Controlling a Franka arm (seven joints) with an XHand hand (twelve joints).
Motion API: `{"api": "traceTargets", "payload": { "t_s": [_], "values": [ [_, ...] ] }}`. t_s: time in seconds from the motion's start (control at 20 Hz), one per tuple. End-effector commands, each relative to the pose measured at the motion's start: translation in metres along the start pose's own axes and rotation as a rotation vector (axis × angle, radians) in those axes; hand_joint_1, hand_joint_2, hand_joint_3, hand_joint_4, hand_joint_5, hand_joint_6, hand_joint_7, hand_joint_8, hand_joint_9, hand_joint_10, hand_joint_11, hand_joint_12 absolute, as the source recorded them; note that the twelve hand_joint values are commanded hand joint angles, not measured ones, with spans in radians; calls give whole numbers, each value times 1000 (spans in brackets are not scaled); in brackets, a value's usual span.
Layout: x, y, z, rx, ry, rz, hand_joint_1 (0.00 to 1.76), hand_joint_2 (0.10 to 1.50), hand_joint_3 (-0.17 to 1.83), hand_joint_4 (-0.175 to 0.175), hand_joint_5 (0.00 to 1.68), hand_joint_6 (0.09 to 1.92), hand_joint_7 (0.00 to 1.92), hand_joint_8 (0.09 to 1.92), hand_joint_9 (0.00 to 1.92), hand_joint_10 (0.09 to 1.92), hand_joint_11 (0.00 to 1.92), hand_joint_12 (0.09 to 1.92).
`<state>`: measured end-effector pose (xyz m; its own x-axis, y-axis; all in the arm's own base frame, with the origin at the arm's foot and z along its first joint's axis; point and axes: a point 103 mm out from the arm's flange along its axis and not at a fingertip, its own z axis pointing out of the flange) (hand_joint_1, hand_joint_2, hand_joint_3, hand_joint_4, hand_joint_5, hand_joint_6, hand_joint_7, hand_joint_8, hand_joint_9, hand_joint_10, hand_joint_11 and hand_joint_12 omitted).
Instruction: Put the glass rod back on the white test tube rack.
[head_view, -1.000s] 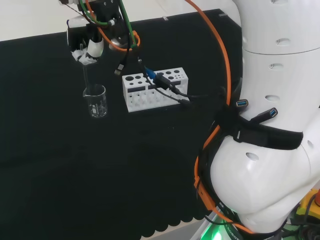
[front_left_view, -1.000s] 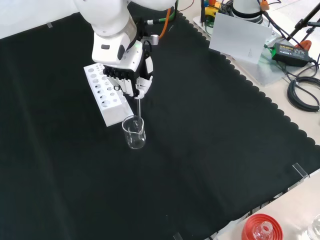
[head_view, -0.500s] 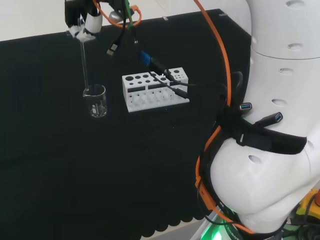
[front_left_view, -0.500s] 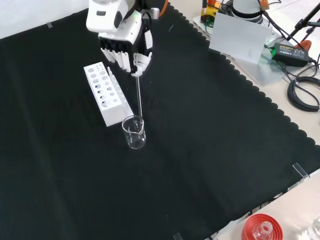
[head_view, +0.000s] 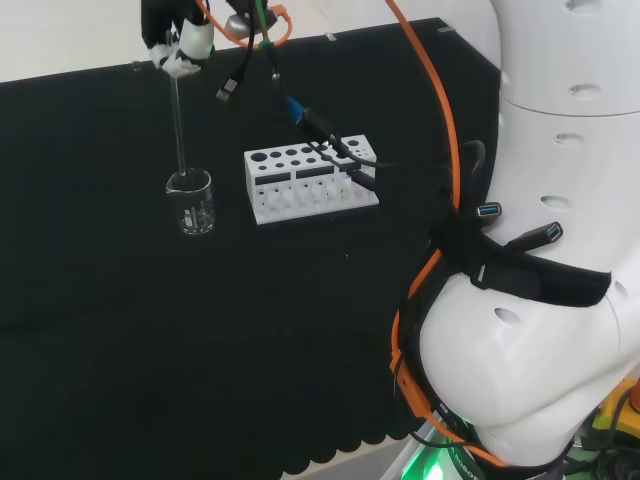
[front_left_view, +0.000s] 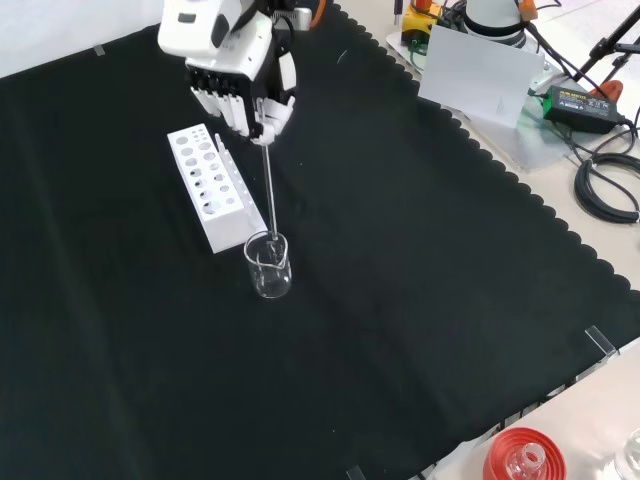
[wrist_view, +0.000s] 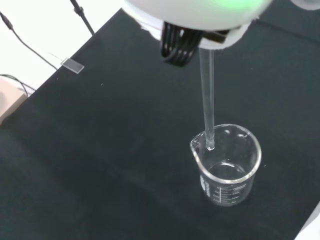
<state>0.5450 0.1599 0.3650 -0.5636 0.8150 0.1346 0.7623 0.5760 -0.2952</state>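
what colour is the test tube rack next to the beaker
White, with dark round holes across its top; the test tube rack shows best in the front view.

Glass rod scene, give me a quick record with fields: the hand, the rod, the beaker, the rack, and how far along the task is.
hand: raised above the cloth, fingers pinching the rod's top
glass rod: hanging upright, lower tip just inside the beaker's mouth
beaker: clear, upright on the black cloth, next to the rack
white test tube rack: on the cloth, separate from the rod
task stage: rod not yet placed on the rack

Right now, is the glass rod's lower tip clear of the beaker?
No, the glass rod tip sits just inside the beaker rim, held by the hand.
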Motion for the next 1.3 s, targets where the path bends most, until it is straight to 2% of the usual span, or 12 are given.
{"api": "traceTargets", "payload": {
  "t_s": [0.05,0.35,0.85,1.3],
  "values": [
    [-16,-22,-28,-43,9,35,1321,635,765,-175,1127,767,1298,889,1635,570,1524,720],
    [-25,-36,-43,-62,9,52,1322,635,766,-175,1127,766,1298,889,1635,570,1524,720],
    [-42,-62,-51,-83,19,85,1322,634,766,-175,1127,766,1299,889,1635,569,1524,720],
    [-69,-92,-59,-121,49,149,1321,634,766,-175,1127,766,1299,889,1636,569,1524,721]
  ]
}}
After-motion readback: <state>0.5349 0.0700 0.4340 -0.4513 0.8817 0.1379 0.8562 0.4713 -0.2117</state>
